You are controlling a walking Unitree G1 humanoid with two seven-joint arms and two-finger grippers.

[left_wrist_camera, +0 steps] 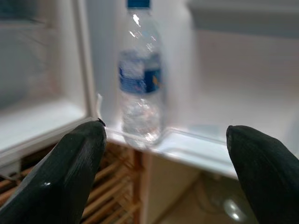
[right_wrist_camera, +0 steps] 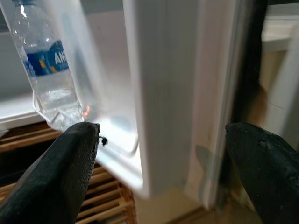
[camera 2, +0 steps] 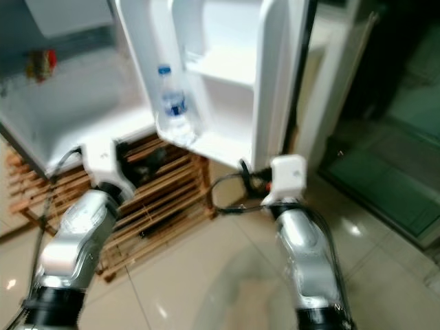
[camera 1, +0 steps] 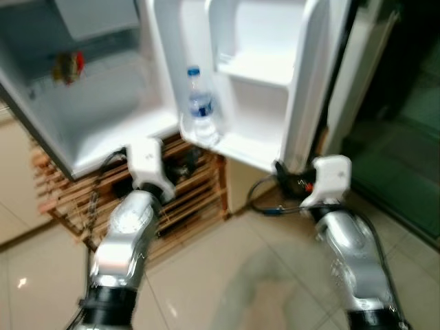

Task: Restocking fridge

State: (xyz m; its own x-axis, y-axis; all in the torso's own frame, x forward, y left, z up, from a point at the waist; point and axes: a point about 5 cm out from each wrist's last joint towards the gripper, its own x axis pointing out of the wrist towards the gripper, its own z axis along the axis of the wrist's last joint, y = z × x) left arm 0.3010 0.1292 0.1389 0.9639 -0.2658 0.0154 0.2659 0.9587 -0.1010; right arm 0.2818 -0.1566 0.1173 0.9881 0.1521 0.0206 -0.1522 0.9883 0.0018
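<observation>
Pale floor tiles (camera 1: 275, 275) fill your lower frame, a slatted wooden rack (camera 1: 185, 199) under the open fridge (camera 1: 103, 117). Your water bottle (camera 1: 200, 108) stands in the door shelf (camera 1: 234, 148), top centre. Both arms reach forward; left gripper (left_wrist_camera: 163, 158) and right gripper (right_wrist_camera: 159, 168) are spread wide, holding nothing.

The fridge door's bottom shelf (camera 1: 237, 148) carries one clear water bottle (camera 1: 201, 110) with a blue label, standing upright at its inner end, just ahead of the left tool (left_wrist_camera: 163, 154). The fridge sits on a slatted wooden rack (camera 1: 185, 196), directly under that tool, and the rack stands on a pale tiled floor (camera 1: 261, 275).
</observation>
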